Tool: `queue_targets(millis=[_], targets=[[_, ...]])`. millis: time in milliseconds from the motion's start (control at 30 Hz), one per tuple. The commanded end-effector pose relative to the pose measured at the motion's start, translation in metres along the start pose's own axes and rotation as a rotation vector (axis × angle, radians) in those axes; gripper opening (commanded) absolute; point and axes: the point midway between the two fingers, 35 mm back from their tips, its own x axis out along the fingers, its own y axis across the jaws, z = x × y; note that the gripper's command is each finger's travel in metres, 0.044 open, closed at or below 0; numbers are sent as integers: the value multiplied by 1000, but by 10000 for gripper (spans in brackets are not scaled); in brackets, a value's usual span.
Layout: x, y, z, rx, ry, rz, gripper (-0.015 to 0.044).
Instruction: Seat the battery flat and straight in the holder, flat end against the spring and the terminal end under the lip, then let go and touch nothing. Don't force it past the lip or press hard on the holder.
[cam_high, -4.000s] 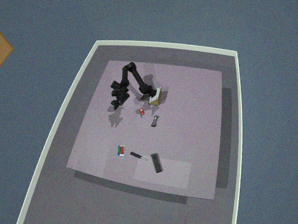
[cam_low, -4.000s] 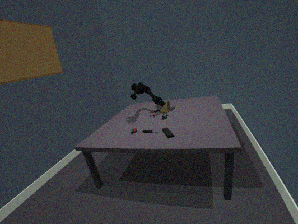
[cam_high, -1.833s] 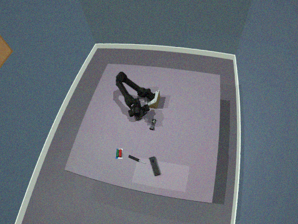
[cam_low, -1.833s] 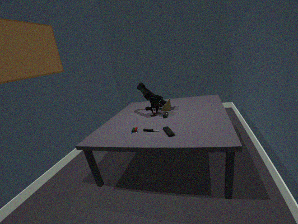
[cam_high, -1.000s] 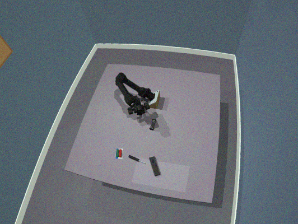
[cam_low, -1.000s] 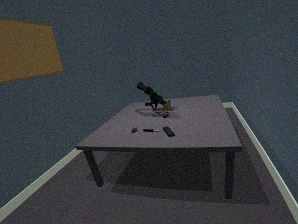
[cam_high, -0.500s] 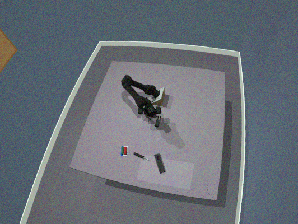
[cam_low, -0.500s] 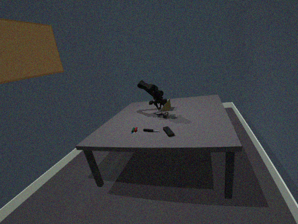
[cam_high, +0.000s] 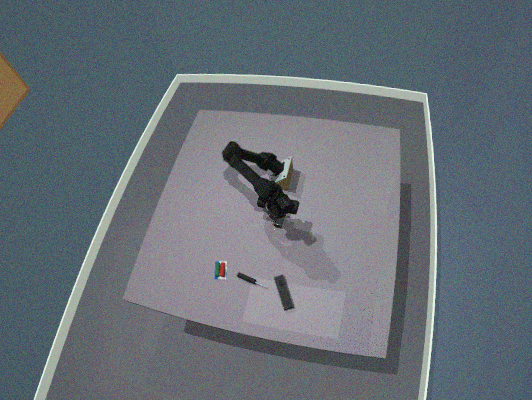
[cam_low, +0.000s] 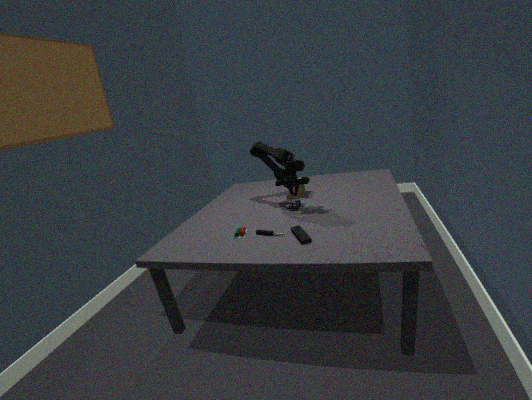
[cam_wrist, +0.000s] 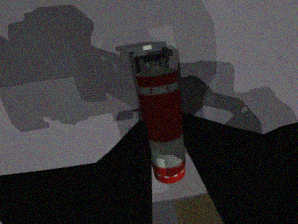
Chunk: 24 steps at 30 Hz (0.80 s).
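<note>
We've got the claw clamped on the battery mid-body, lifted off the table, holder at 12 o'clock — a rigid, smooth, likely slippery cylinder, so we favour that central grip.

Matt table; battery in glossy wrap (metal-looking ends).

From my feed the room's pretty dim. Walls are a flat dark blue all round, with an orange panel up on the left one. The table is a plain lilac-grey slab on dark square legs, throwing a big shadow on the grey floor. A white skirting strip runs along the floor's edges.
</note>
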Motion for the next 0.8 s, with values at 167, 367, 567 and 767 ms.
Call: queue_targets(millis=[167, 367, 567, 767], targets=[[15, 3, 4, 5, -87, 9, 67], [26, 2, 5, 1, -157, 15, 67], [34, 0, 6, 1, -220, 17, 67], [39, -2, 6, 1, -255, 21, 67]])
